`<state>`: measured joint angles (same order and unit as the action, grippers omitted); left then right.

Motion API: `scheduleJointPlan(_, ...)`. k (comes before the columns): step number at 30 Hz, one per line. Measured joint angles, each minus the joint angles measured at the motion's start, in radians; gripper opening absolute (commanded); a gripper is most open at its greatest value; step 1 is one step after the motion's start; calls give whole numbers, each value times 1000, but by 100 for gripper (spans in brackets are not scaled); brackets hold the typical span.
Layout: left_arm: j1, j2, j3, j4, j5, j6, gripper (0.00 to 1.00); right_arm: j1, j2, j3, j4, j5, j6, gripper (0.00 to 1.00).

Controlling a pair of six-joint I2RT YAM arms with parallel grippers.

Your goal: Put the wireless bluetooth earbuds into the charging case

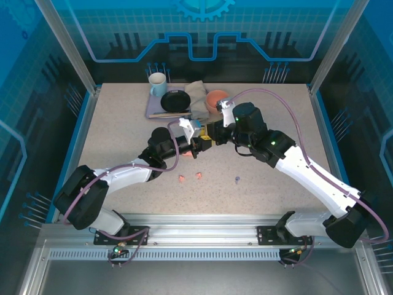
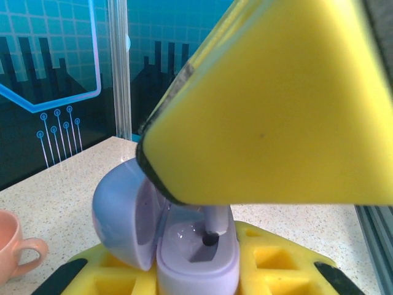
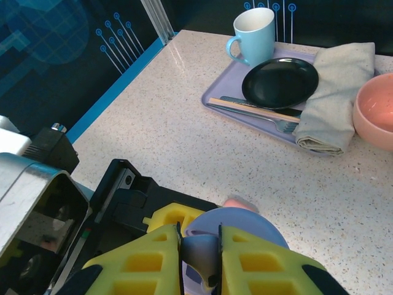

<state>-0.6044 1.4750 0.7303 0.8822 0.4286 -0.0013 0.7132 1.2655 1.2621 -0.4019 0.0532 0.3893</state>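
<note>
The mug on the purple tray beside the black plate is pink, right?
Not quite. The mug is light blue, not pink. It does stand on the purple tray beside the black plate, as the right wrist view shows.

White arm shells (image 1: 307, 171), black joint housings (image 1: 161, 146), looping purple cables (image 1: 270, 91), green lights (image 1: 271, 142), yellow grid-moulded jaws

- The left arm reaches from its near-left base toward the middle of the table, elbow bent.
- The left gripper (image 1: 198, 147) has its jaws closed on a lilac case (image 2: 195, 261).
- The right arm stretches from its near-right base far and left.
- The right gripper (image 1: 210, 134) meets the left one tip to tip, jaws part open around a lilac earbud (image 3: 199, 253).
</note>
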Motion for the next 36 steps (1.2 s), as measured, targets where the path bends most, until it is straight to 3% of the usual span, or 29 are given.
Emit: scheduleJointPlan(36, 3, 0, -3, -63, 7, 0, 0, 14, 48, 4, -19, -8, -132, 15)
